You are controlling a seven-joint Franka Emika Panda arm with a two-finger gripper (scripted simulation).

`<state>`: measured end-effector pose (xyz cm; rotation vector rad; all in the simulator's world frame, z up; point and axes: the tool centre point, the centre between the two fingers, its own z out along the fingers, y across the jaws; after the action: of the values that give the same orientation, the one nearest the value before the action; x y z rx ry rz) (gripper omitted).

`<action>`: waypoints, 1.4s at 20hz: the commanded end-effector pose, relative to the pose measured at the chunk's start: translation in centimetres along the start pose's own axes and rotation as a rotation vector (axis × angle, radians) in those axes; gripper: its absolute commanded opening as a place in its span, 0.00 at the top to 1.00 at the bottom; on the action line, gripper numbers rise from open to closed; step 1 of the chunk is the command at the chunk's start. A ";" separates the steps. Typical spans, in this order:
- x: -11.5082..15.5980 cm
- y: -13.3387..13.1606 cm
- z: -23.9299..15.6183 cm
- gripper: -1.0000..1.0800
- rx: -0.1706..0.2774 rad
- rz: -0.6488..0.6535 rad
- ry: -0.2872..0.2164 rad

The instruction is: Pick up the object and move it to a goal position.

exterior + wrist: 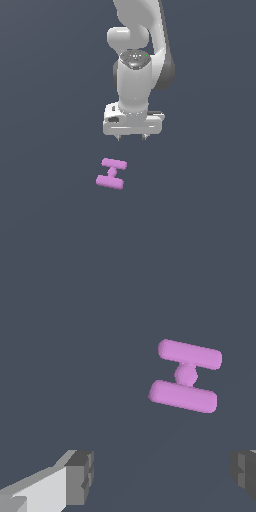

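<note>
The object is a small pink-purple H-shaped block, two short bars joined by a thin middle piece, lying flat on the dark grey floor. In the wrist view the object lies beyond the fingers, off the line between them. My gripper hangs above the floor, up and toward the exterior view's right of the block, apart from it. Its jaws stand wide open with nothing between them. Two grey fingertips show at the wrist view's edge. No goal marker shows in either view.
The white arm rises straight up from the gripper. A plain dark grey floor surrounds the block on all sides.
</note>
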<state>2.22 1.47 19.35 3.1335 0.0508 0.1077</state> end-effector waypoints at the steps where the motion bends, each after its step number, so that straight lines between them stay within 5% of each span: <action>1: 0.0 0.0 0.0 0.04 0.000 0.000 0.000; 11: -0.2 -3.2 -0.8 0.04 -0.003 -0.056 -0.006; 28: 3.3 1.3 4.0 0.04 0.004 0.055 -0.031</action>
<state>5.26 1.04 16.44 3.1397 -0.0073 0.0664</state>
